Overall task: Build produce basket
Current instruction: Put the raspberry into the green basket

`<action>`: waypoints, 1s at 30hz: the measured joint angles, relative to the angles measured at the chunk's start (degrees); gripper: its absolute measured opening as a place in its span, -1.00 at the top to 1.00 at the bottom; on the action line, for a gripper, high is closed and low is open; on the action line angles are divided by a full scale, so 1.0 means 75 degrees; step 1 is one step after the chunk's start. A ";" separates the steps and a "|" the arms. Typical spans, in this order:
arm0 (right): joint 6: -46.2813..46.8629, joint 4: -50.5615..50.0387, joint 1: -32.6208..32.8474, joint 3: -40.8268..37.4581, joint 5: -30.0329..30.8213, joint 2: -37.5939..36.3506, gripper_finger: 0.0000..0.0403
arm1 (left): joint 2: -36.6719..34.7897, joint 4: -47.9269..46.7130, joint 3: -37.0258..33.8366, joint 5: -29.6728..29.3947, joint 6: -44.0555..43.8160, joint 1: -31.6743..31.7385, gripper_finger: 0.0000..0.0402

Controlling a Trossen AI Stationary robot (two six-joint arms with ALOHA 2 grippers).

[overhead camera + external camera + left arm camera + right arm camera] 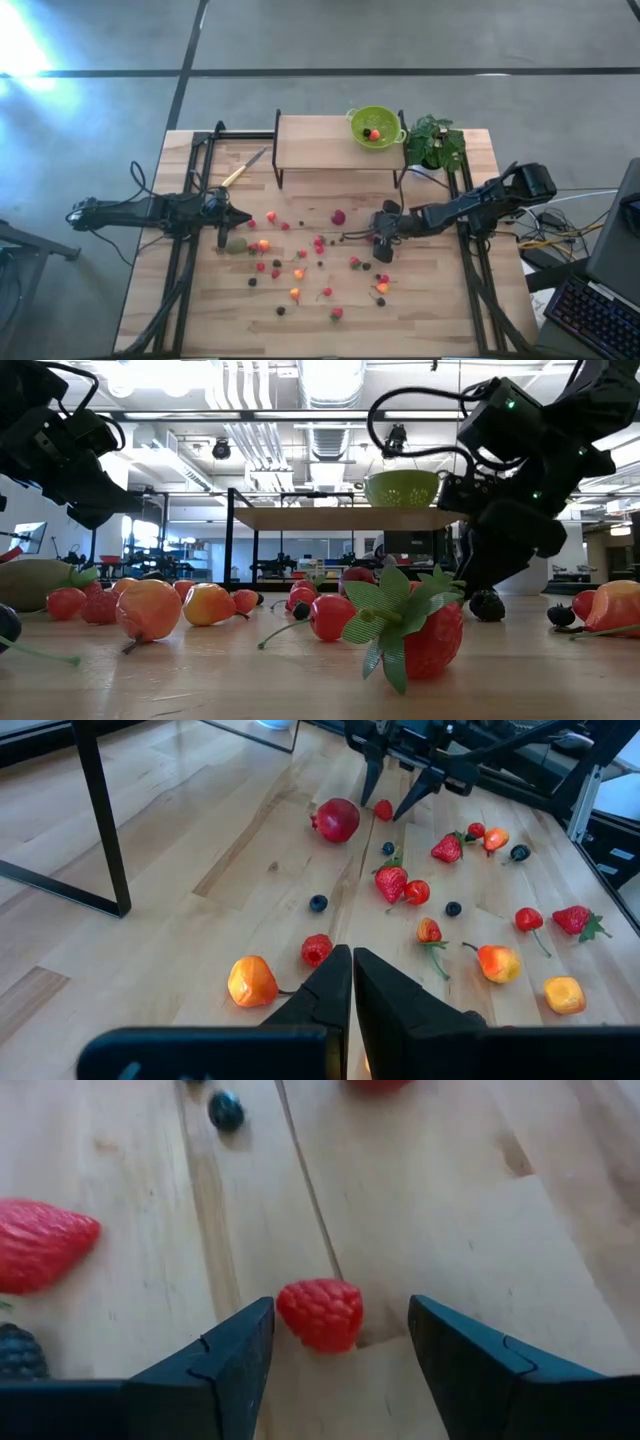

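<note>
Fruits (pixel 296 272) lie scattered over the middle of the table (pixel 430 310), with only narrow gaps between them. At twelve o'clock a raised shelf (pixel 312 143) blocks the way. The edge at six o'clock and the corner at five o'clock are bare wood.

Table (pixel 420 310) was pale, matt planked wood. Raspberry (pixel 321 1314) looked bumpy, dull; gripper fingers (pixel 215 1370) smooth matt, probably plastic. Colander (pixel 402 488) appeared glossy plastic.

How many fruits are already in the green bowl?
2 show: a red fruit and a dark fruit, side by side inside the green bowl on the shelf. More may be hidden.
</note>
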 joint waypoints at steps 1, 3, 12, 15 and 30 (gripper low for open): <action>-0.0011 0.0042 0.0003 0.0008 0.0011 0.0073 -0.10 | 0.0002 -0.0003 0.0000 0.0000 0.0003 -0.0003 0.90; -0.0024 0.0080 0.0003 0.0058 0.0048 0.0216 -0.08 | 0.0001 -0.0003 0.0000 0.0000 0.0001 -0.0002 0.90; -0.0043 0.0106 0.0003 0.0108 0.0058 0.0359 0.08 | 0.0003 -0.0003 0.0000 0.0000 0.0001 -0.0001 0.90; -0.0041 0.0106 0.0000 0.0108 0.0056 0.0360 0.17 | 0.0002 -0.0002 0.0000 0.0000 0.0003 -0.0001 0.90; -0.0035 0.0074 0.0000 0.0102 -0.0003 0.0366 0.54 | 0.0001 -0.0001 0.0000 0.0000 0.0003 -0.0003 0.90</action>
